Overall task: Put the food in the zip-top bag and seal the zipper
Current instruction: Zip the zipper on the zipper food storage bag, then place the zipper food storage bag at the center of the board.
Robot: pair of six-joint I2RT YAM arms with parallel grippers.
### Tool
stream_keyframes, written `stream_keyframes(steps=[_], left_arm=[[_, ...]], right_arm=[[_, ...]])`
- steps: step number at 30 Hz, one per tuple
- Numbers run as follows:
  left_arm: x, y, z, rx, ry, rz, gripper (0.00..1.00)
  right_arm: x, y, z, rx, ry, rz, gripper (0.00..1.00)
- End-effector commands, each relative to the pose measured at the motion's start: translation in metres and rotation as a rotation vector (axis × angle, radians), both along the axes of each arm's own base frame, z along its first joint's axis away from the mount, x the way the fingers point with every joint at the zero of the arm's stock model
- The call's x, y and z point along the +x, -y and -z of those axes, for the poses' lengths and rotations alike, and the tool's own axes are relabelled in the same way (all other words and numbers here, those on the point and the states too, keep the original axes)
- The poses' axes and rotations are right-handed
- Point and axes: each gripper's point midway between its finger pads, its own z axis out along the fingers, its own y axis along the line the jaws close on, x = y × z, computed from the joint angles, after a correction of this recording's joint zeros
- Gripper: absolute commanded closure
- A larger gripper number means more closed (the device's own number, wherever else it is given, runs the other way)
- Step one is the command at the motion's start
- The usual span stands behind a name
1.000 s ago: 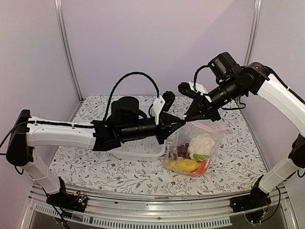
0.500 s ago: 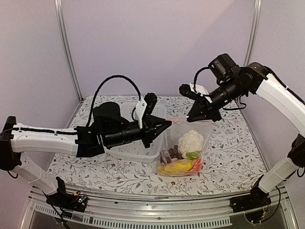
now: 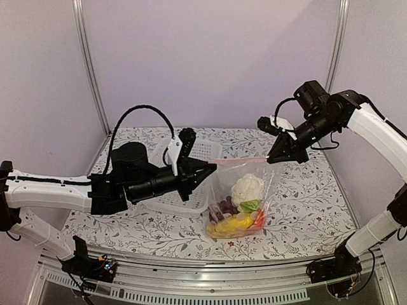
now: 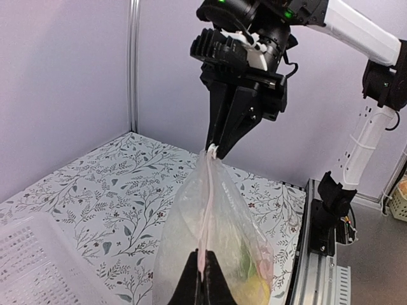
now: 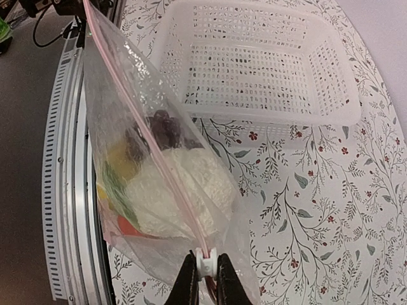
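1. Your zip-top bag (image 3: 220, 184) is clear, crinkled plastic, glinting pale at its folds.
2. Its zipper (image 3: 241, 161) is a thin pinkish strip, with a small white tab (image 5: 205, 260) at one end.
3. Through the plastic you see the white cauliflower (image 3: 247, 189) with green leaves, the dark purple grape bunch (image 3: 222, 208), the yellow pieces (image 3: 232, 223) and a red-orange piece (image 3: 262, 219).
4. The basket (image 5: 267, 63) is white, a lattice of small holes.
5. The tabletop (image 5: 318, 210) is white, printed with grey-green leafy sprigs and small dark red flowers.
6. Your left claw (image 3: 210, 166) and right claw (image 3: 273, 160) are black.
7. The left arm (image 3: 51, 190) and right arm (image 3: 381, 136) are white with black sections.
8. The wall (image 3: 210, 57) behind is plain pale lilac.
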Motion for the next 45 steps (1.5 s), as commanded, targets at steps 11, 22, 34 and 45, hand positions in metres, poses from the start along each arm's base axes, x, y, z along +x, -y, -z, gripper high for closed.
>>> stream_keyframes(steps=[11,22,34,45], left_arm=[[-0.003,-0.019,-0.023,-0.062,0.033,-0.048,1.00],[-0.001,-0.020,-0.020,-0.057,0.034,-0.056,1.00],[0.010,-0.009,-0.024,-0.077,0.045,-0.065,1.00],[0.121,0.067,-0.040,-0.093,0.139,-0.021,1.00]], right_arm=[[0.017,0.059,0.027,-0.135,-0.007,0.116,0.94],[0.019,0.067,0.028,-0.135,-0.010,0.127,0.94],[0.023,0.069,0.026,-0.127,0.006,0.135,0.95],[0.112,0.109,-0.034,-0.051,0.198,0.323,0.95]])
